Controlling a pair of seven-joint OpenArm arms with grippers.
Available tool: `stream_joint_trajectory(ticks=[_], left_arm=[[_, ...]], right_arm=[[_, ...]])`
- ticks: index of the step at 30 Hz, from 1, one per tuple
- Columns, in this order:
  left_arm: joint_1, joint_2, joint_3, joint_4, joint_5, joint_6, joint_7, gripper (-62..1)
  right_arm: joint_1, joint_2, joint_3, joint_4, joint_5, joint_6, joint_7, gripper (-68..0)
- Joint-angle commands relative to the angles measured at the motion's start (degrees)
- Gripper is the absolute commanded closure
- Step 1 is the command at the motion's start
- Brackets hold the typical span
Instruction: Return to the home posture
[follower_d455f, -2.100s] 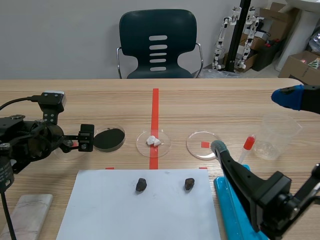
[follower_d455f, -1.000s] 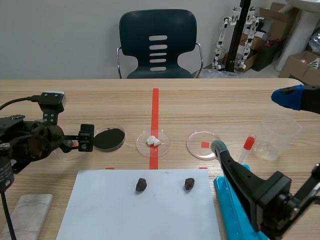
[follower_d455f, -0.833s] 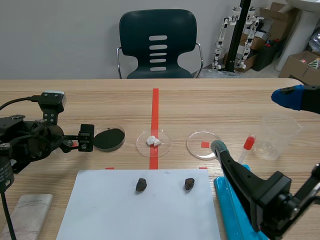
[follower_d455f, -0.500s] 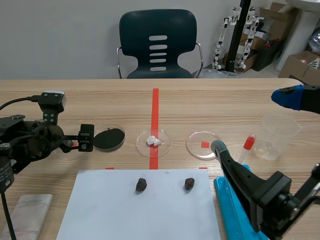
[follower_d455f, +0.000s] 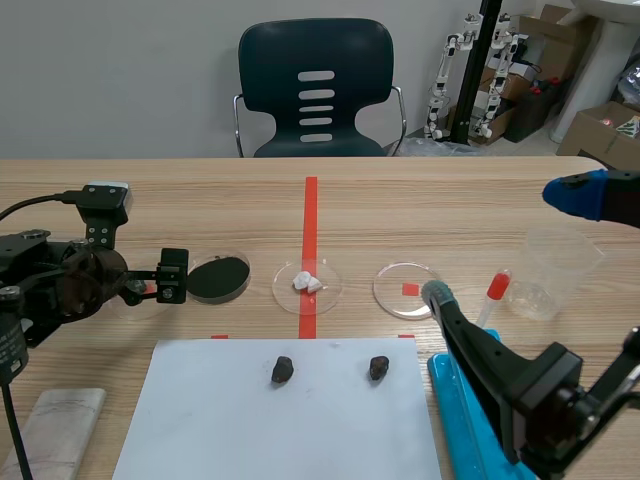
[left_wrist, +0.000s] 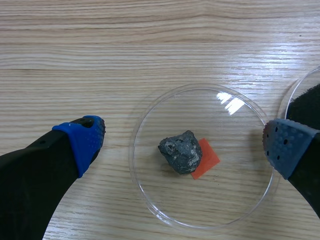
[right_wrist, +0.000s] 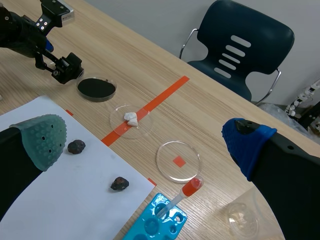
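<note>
Left hand (left_wrist: 185, 145) was sitting low over the desk (left_wrist: 75, 60) on its own side, fingers spread wide and holding nothing, with a clear dish (left_wrist: 235, 190) directly beneath it and a grey rock (left_wrist: 181, 154) resting in that dish, untouched. Right hand (right_wrist: 146, 141) was up high over its side, fingers well apart too and empty, looking down across the whole layout. So neither arm looked tucked home yet, by my reading. The clean way back for the left: rise straight up first, clear the dish rim, then draw in, so the pads never nudge the glass or tip the rock. The right arm needed care low down, where its body ran just beside the blue tray (follower_d455f: 460, 420), the red-capped pipette (follower_d455f: 493, 297) and the plastic cup (follower_d455f: 553, 272). Further out, the black powder dish (follower_d455f: 219, 278) lay just past the left hand, then the dish with white bits (follower_d455f: 306, 283), the empty dish (follower_d455f: 405, 290), and two dark stones (follower_d455f: 283, 370) on the white sheet (follower_d455f: 200, 420). Against two seconds earlier, nothing: both arms held the same pose, every item in place.
</note>
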Motion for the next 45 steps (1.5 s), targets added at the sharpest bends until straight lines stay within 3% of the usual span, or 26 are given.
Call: stream_joint_trajectory(ticks=[1,11,14,16,28,33,37,41,45], left_arm=[[-0.8,0.0,-0.5,0.9,0.0,0.1,-0.7,-62.3],[-0.6,-1.6,-0.5,1.5,0.1,0.0,-0.9,-62.3],[1.2,-2.6,-0.5,4.8,0.0,-1.8,-1.1,-62.3],[3.2,-3.2,-0.4,8.3,0.0,-3.3,-2.0,-62.3],[23.1,-10.1,-0.3,40.1,0.0,-4.7,-6.9,-62.3],[35.0,-14.6,-0.2,53.8,-0.2,-5.1,-13.6,-62.3],[43.9,-18.4,-0.2,61.5,-0.2,-5.1,-20.4,-62.3],[52.0,-21.8,-0.2,67.0,-0.2,-5.1,-28.2,-62.3],[59.1,-24.7,-0.2,70.9,0.1,-5.1,-35.8,-62.3]], right_arm=[[0.5,-0.2,0.4,1.0,0.4,-0.4,0.9,-67.9],[0.5,-0.2,0.4,1.1,0.4,-0.4,1.3,-67.9],[0.5,-0.2,0.5,1.1,0.4,-0.4,1.3,-67.9],[0.5,-0.2,0.8,1.1,0.4,-0.4,1.4,-67.9],[0.3,-0.2,1.4,1.1,0.4,-0.4,2.2,-67.9],[0.3,-0.9,1.4,1.1,0.3,-0.4,2.1,-67.9],[0.3,-6.7,3.0,1.1,0.3,-0.4,1.0,-67.9],[0.3,-11.0,3.6,1.1,-0.8,-0.3,0.2,-67.9],[0.3,-11.4,3.6,1.1,-2.2,2.1,0.1,-67.9]])
